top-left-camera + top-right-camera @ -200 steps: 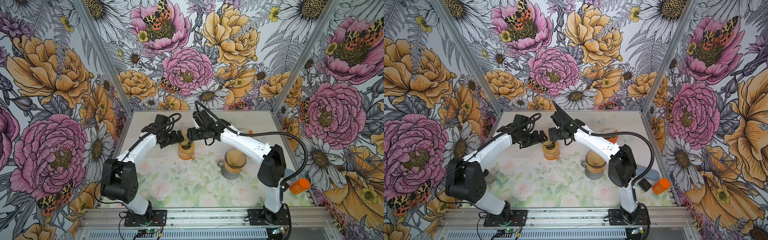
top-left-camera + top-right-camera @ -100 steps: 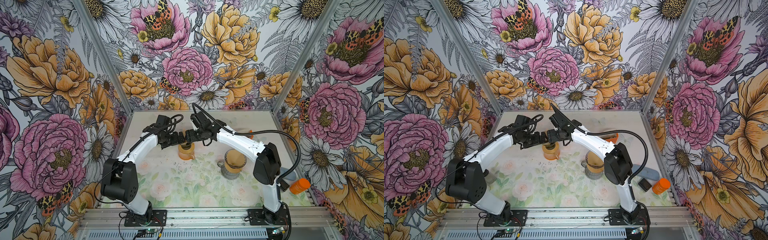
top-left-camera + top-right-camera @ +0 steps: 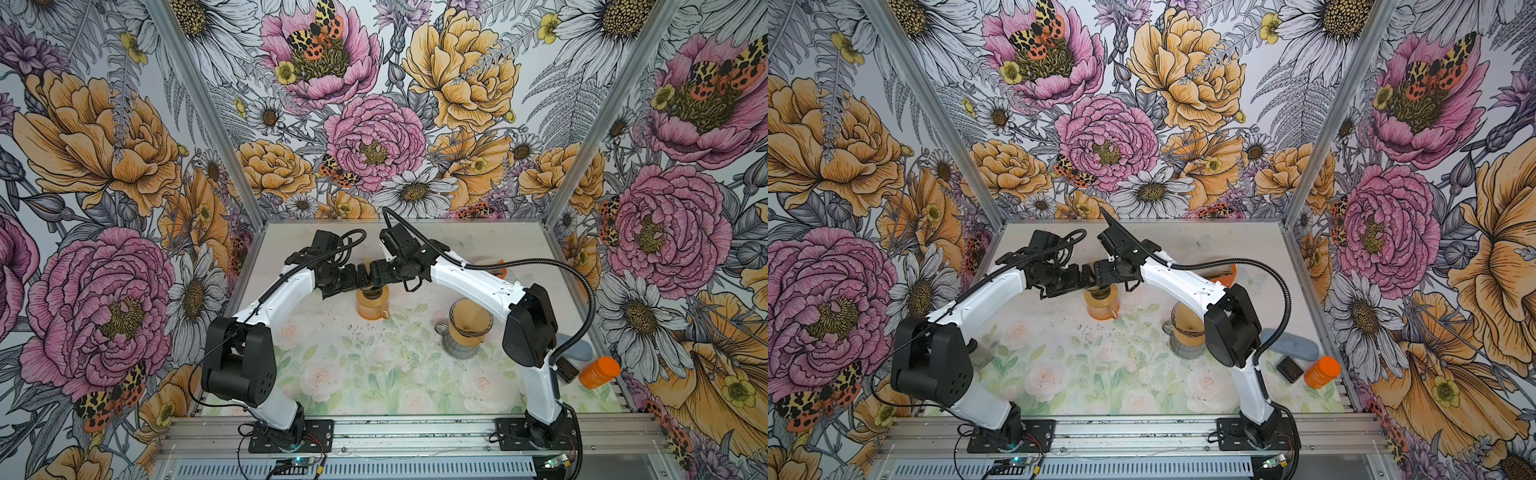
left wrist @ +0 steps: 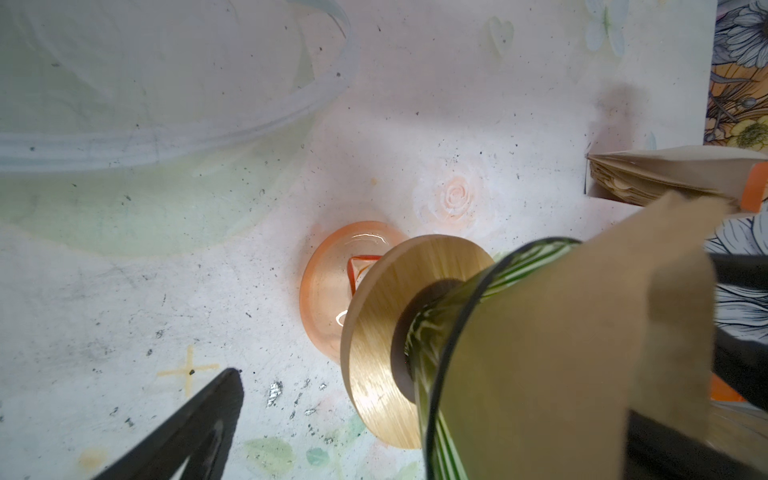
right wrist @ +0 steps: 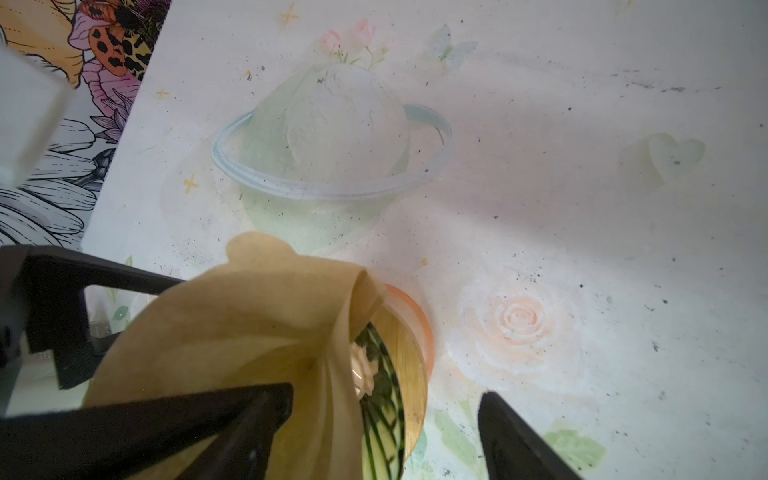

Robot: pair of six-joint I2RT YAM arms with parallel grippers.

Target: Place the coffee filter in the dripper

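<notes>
The brown paper coffee filter [image 4: 582,332] [image 5: 249,316] stands opened inside the green-striped glass dripper [image 4: 432,353] [image 5: 382,411], its upper edge above the rim. The dripper's wooden collar [image 4: 386,316] rests on an orange glass carafe [image 3: 372,305] [image 3: 1101,307]. My right gripper [image 5: 386,399] [image 3: 377,275] is open, with one finger inside the filter and the other outside the dripper wall. My left gripper [image 4: 386,386] [image 3: 360,277] is wide open beside the dripper; only one of its fingers [image 4: 187,424] shows, the other is hidden behind the paper.
A grey mug with a second brownish dripper [image 3: 469,328] stands under the right arm. A stack of filters [image 4: 665,174] in an orange holder [image 3: 500,266] is at the back right. An orange bottle [image 3: 598,372], a blue-grey case [image 3: 1287,343] and a small black item [image 3: 1289,369] lie front right.
The right gripper has moved down a little at the dripper. The left arm has barely shifted. Both grippers kept their opening.
</notes>
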